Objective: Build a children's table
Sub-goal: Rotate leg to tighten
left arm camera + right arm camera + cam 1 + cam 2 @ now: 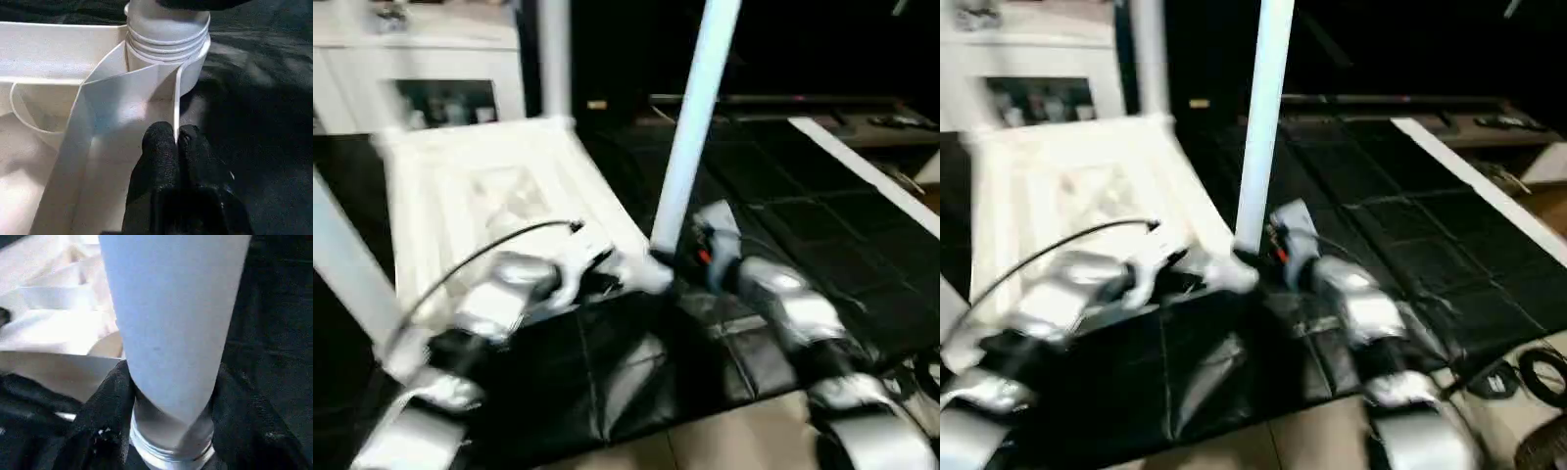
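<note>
The children's table top (489, 186) lies upside down on the black mat, ribbed underside up. One white leg (695, 117) stands upright in the near right corner socket (168, 36). A second leg (553, 59) rises at the far corner, and a third (347, 264) slants at the left edge. My left gripper (176, 142) is shut on a thin rib of the top's rim just beside that socket. My right gripper (171, 382) clasps the base of the upright leg (171, 308), one black finger pressed on each side just above the socket's rings.
A white cabinet with a glass door (440, 78) stands behind the table top. The black mat (803, 225) stretches to the right, bordered by a white strip (862, 171). Cables (1538, 372) lie on the pale floor at the near right.
</note>
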